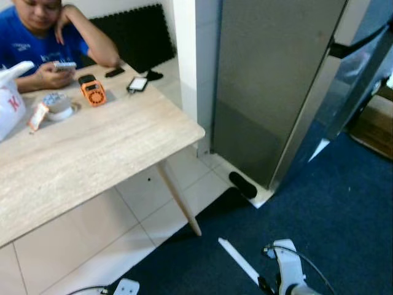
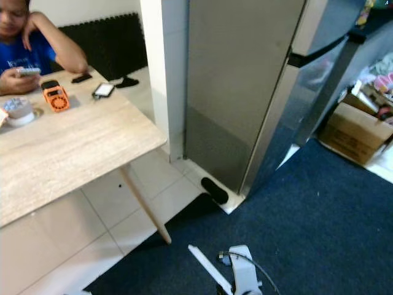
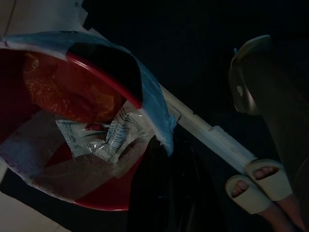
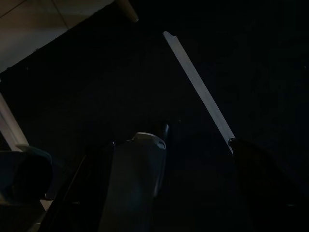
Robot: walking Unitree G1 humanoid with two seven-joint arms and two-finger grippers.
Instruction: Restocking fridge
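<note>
A tall grey fridge (image 1: 270, 80) stands ahead on the right with its doors shut, on the edge of a dark blue carpet (image 1: 344, 215). My right arm (image 1: 288, 267) hangs low over the carpet and my left arm (image 1: 126, 287) hangs at the bottom edge near the table. In the dark left wrist view a red bucket hangs above the floor, holding clear plastic packets (image 3: 104, 137) and partly covered by blue film. My left gripper holds the bucket by its rim.
A wooden table (image 1: 92, 153) on the left carries a phone (image 1: 137, 84), an orange device (image 1: 93, 92) and a cup; a person (image 1: 37, 31) sits behind it. A white strip (image 1: 239, 261) lies on the carpet. A cardboard box (image 2: 353, 132) stands far right. Sandalled feet (image 3: 256, 186) stand near the bucket.
</note>
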